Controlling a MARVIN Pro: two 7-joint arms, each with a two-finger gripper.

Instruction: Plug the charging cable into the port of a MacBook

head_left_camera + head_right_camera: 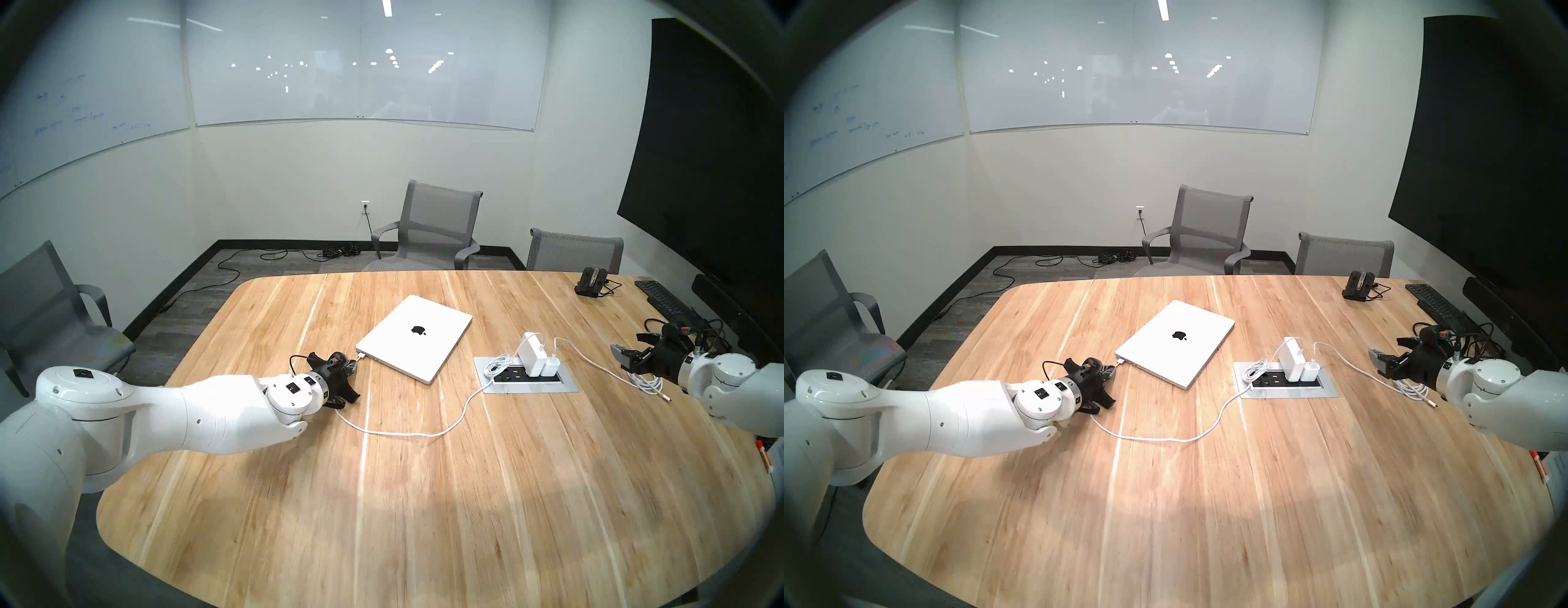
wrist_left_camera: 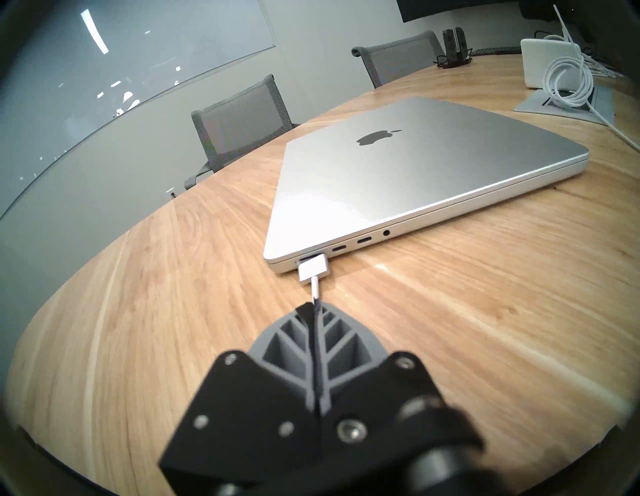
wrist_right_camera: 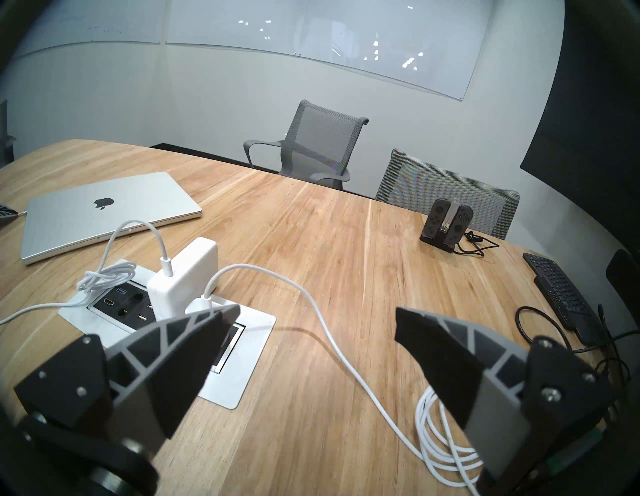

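Note:
The silver MacBook [image 1: 418, 339] lies shut in the middle of the wooden table, logo up. My left gripper [image 2: 313, 308] is shut on the thin white charging cable just behind its flat white connector [image 2: 313, 271]. The connector rests against the laptop's near side edge at the port [image 2: 304, 258], a dark slot that still shows partly to its left; whether it is seated I cannot tell. The cable [image 1: 407, 433] trails back across the table to the large white power brick [image 1: 532, 354]. My right gripper [image 3: 317, 318] hovers open and empty at the table's right side.
A recessed outlet panel [image 1: 564, 386] holds the brick and a smaller white charger [image 1: 550, 367]. That charger's cable lies coiled [image 3: 446, 446] under my right gripper. A black keyboard [image 1: 662, 297] and a controller dock [image 1: 592, 282] sit at the far right. Grey chairs [image 1: 428, 231] stand around the table.

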